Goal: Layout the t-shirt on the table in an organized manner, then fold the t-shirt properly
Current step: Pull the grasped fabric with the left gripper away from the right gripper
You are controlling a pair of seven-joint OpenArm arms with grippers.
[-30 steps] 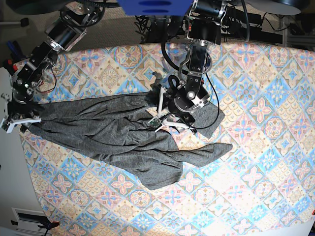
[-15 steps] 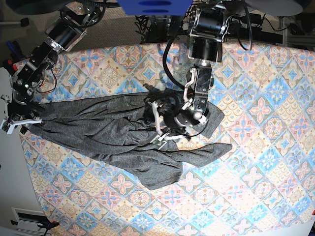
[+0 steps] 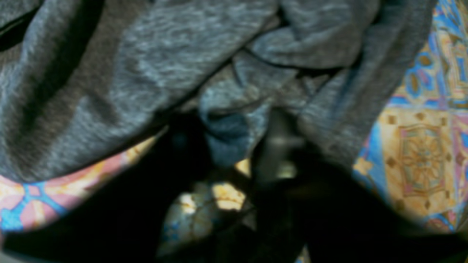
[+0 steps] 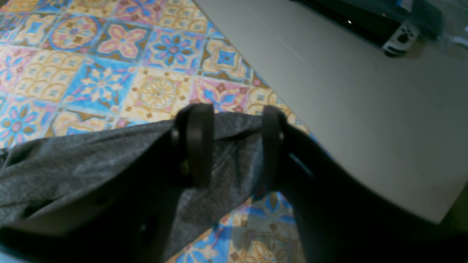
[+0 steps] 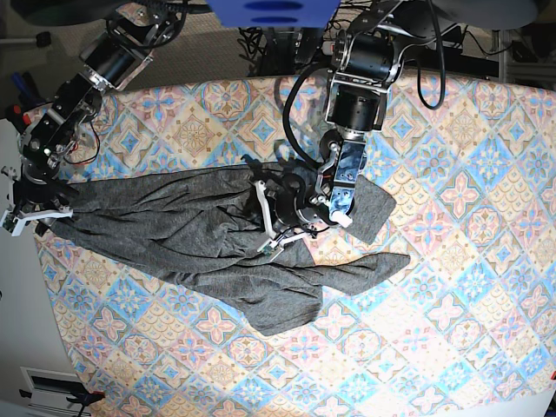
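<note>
The dark grey t-shirt lies crumpled and stretched across the patterned table, from the left edge to a sleeve at the right. My right gripper is at the table's left edge, and its black fingers are part open above the shirt's left end, which lies loose. My left gripper is low over the shirt's bunched middle. In the blurred left wrist view a fold of fabric is pinched between the dark jaws of that gripper, with tablecloth to the right.
A plain grey surface borders the table beside my right gripper, with a black and white device on it. Cables and arm bases crowd the far edge. The table's left edge runs right below the shirt's left end.
My left gripper has slid leftward over the shirt's middle, and its jaws have narrowed onto a fold. The right arm and the shirt's left end have stayed put.
</note>
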